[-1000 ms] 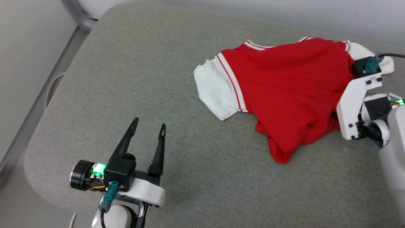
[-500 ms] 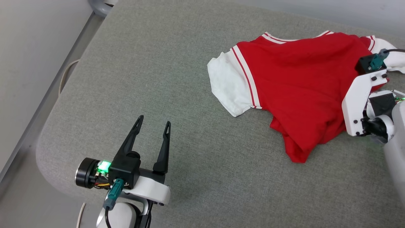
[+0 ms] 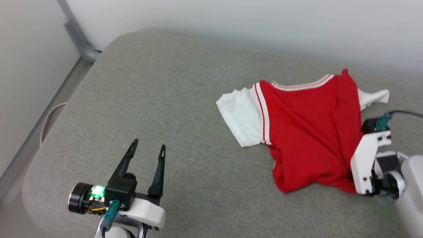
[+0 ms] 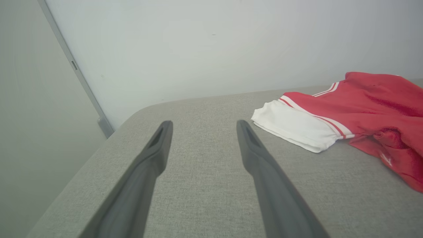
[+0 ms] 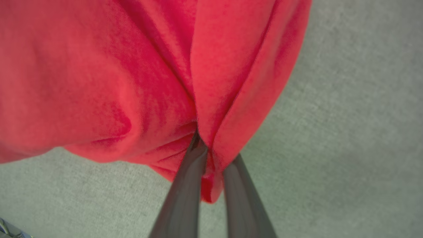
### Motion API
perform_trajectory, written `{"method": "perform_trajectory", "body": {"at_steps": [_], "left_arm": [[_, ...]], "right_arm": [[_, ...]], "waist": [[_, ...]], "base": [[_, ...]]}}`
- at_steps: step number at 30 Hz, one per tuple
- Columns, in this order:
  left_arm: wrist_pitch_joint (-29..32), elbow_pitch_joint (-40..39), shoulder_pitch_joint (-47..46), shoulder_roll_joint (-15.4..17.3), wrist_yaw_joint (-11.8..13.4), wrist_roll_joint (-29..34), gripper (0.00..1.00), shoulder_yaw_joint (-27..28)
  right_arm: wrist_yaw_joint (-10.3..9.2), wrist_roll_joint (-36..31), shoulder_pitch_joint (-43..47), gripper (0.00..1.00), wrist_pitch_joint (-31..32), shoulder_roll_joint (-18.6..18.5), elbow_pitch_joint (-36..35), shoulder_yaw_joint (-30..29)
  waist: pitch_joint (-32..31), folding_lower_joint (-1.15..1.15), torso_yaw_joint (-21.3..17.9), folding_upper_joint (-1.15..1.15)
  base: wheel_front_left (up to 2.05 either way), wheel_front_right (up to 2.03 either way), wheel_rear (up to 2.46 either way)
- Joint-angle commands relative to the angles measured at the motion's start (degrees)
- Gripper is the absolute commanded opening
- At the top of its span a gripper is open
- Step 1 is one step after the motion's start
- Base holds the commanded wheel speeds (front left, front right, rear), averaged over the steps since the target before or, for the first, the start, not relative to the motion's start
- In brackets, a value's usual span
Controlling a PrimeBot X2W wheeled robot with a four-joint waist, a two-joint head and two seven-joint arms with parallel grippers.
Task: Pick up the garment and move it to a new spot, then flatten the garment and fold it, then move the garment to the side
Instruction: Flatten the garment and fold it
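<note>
The right gripper (image 5: 205,147) has its two fingers pinched together on a fold of the garment (image 3: 307,132), with red cloth bunched between and over the tips in the right wrist view. The grip sits at the garment's near right edge. From there the garment spreads to the left and far side across the grey cushion (image 3: 185,99). Its long axis runs left to right, sleeve to sleeve, ending in a white sleeve (image 3: 243,125) at the left.

The right arm is therefore the one on the garment. The left gripper (image 3: 148,147) stands spread and empty, well apart at the near left, pointing toward the far side.

In the head view the right fingers are hidden behind the gripper's own white bracket. The pinched part is probably hem or side seam; I cannot tell which. The side lying up is plain red, and the far right sleeve (image 3: 373,96) is half covered by a raised red fold.
</note>
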Motion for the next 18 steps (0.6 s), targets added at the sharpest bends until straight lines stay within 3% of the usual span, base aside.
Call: {"method": "perform_trajectory", "body": {"at_steps": [1, 11, 18], "left_arm": [[-0.15, 0.07, 1.06, 0.13, -0.06, 0.04, 1.0, 0.22], [-0.15, -0.33, 3.97, 0.11, -0.32, 0.06, 1.0, 0.9], [-0.15, -0.27, 4.44, -0.45, -0.59, 0.11, 1.0, 0.8]], "right_arm": [[-0.06, 1.11, 3.33, 0.0, 1.04, -0.41, -0.25, 0.43], [-0.07, 6.52, 19.22, 0.0, 5.29, -3.82, -12.5, -2.07], [-0.06, 6.21, 27.7, 0.0, 6.05, -1.72, -21.34, -6.62]], "waist": [[-2.82, 0.01, -2.63, 0.0], [-5.61, 0.01, -5.73, 0.0], [-5.68, 0.01, -7.13, 0.0]], "base": [[0.0, 0.0, 0.0], [0.0, 0.0, 0.0], [0.0, 0.0, 0.0]]}}
